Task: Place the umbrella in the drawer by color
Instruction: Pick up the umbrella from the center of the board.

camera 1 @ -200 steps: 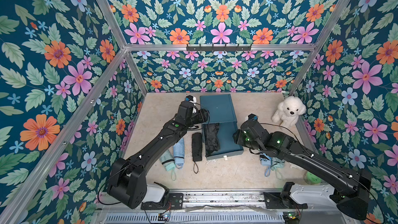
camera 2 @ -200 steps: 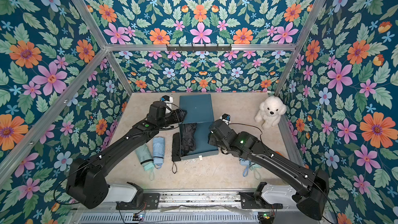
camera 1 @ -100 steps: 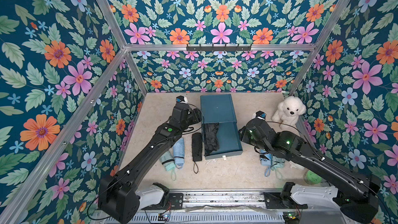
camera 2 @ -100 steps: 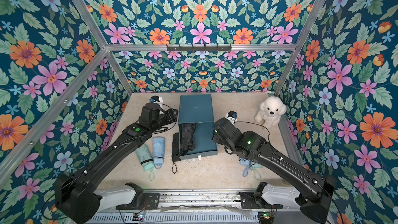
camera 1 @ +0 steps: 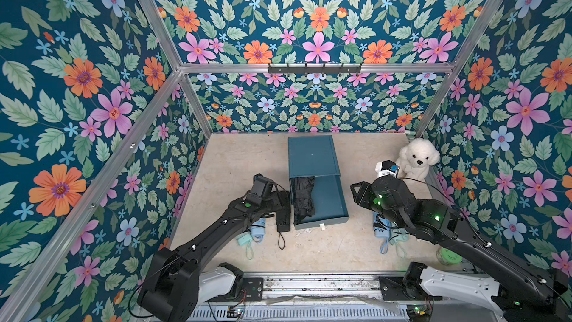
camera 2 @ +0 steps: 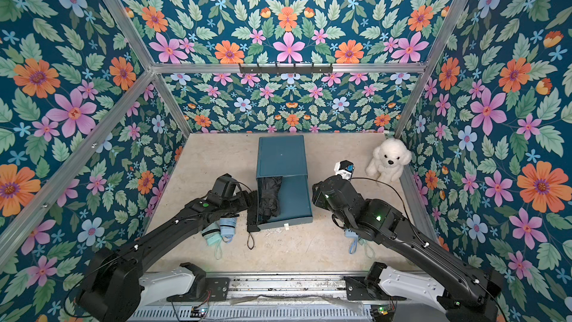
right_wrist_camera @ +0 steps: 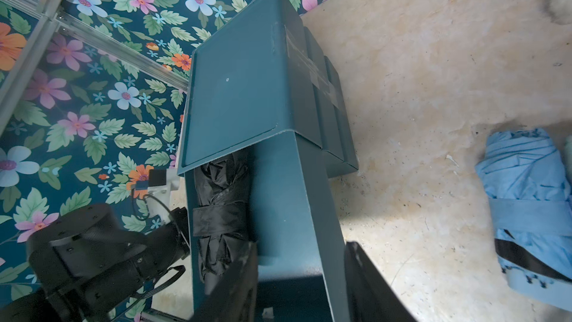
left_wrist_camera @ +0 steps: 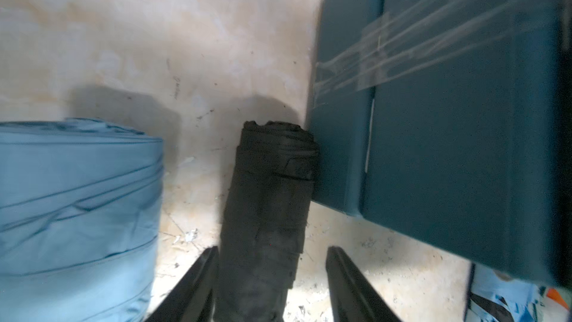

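Black umbrella (camera 1: 283,222) lies lengthwise up-frame, strap end lowest, beside the drawer (camera 1: 322,221).
Left gripper (left_wrist_camera: 271,247), now lower in frame than before, straddles it part-open, not clamped.

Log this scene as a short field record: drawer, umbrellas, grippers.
storage: top drawer of the teal cabinet pulled out
inside: black umbrella along the drawer's left side
on table: second black umbrella against the cabinet's left side; light blue umbrella further left
left gripper: open, jaws astride the second black umbrella
right gripper: open, holding nothing
bystander: white plush dog, back right corner
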You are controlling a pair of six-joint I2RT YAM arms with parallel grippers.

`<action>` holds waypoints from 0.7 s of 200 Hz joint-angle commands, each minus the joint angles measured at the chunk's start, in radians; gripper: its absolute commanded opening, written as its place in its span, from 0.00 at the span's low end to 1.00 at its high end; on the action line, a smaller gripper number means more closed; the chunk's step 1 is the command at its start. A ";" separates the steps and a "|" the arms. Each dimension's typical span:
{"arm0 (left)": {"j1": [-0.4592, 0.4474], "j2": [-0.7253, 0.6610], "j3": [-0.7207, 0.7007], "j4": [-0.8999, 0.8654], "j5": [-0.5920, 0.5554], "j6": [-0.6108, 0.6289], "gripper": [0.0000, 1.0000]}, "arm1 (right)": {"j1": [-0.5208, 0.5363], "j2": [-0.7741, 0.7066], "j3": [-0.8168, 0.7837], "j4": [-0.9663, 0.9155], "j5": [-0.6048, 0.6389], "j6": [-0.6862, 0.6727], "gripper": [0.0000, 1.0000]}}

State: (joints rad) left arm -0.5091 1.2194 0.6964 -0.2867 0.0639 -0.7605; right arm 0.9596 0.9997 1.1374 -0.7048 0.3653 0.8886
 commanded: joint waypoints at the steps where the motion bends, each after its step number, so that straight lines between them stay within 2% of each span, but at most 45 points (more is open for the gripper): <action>1: -0.006 0.034 0.002 0.037 0.005 -0.021 0.61 | 0.007 -0.001 0.000 0.028 0.005 -0.004 0.49; 44: -0.009 0.132 -0.002 0.060 -0.004 -0.013 0.61 | 0.011 -0.022 -0.019 0.047 0.002 0.006 0.50; 100: -0.009 0.185 -0.041 0.057 -0.016 -0.018 0.46 | 0.018 -0.012 -0.014 0.058 -0.005 0.004 0.49; 114: -0.009 0.190 -0.043 0.048 -0.026 -0.014 0.39 | 0.019 -0.012 -0.013 0.061 -0.008 0.003 0.49; 140: -0.009 0.190 -0.033 0.017 -0.063 -0.009 0.16 | 0.021 -0.015 -0.011 0.071 -0.017 0.004 0.49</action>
State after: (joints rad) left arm -0.5194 1.4002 0.6640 -0.1802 0.0532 -0.7761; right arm 0.9771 0.9878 1.1213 -0.6552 0.3546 0.8936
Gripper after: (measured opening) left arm 0.230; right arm 0.493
